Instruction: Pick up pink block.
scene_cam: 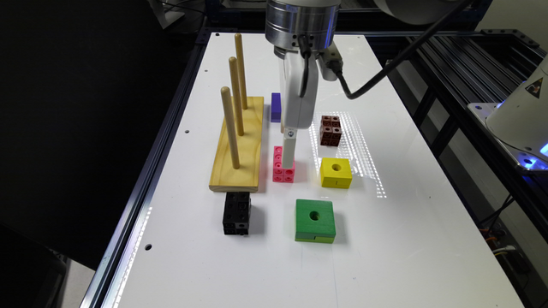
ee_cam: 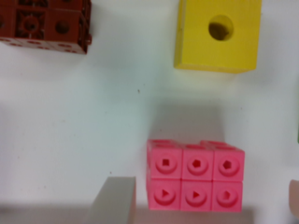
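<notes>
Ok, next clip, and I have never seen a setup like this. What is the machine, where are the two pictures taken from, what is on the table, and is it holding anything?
The machine is a single robot arm reaching down over a white table. One picture comes from a camera standing off the arm; the other from a camera on its wrist, looking down. Its tool is the white part at the arm's end, low at the pink block. In the wrist view one finger stands beside the block, with a second at the picture's edge, so it looks open and nothing is held yet. Also on the table: a wooden peg board, a brown block, a yellow block, a green block, a black block and a purple block.
</notes>
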Tool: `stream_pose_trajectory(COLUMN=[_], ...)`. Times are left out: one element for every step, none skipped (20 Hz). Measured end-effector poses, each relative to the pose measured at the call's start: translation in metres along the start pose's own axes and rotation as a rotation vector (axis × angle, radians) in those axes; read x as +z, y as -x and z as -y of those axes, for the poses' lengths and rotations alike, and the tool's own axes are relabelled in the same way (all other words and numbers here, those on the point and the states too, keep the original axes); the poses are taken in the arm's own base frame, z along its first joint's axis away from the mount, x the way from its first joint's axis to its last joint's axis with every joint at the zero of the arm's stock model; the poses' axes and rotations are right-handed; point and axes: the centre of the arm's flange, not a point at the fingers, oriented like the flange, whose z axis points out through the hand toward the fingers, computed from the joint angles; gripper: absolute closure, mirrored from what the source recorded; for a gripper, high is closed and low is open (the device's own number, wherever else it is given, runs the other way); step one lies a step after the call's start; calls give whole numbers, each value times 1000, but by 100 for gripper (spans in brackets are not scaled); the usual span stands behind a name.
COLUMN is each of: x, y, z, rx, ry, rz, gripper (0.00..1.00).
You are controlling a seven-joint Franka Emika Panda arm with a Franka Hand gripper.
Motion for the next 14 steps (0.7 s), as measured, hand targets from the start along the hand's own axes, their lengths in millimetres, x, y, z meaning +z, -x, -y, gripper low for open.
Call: stream_pose_trajectory(x=[1,2,3,10,17,24,31,37,41,43,44,44,44,44], y=[0,0,0,0,0,0,0,0,-1,-2,-3,-4,-5,-5], z=[1,1,1,0,-1,-1,-1,-1,-1,0,1,3,3,4], rx=[0,0,0,1,2,3,4,5,5,6,7,7,7,7], ry=[0,1,2,7,8,7,6,4,3,2,1,0,-1,-2], rz=[1,2,3,10,13,16,19,20,21,22,23,22,22,21], gripper=[0,0,0,0,0,0,0,0,0,0,0,0,0,0])
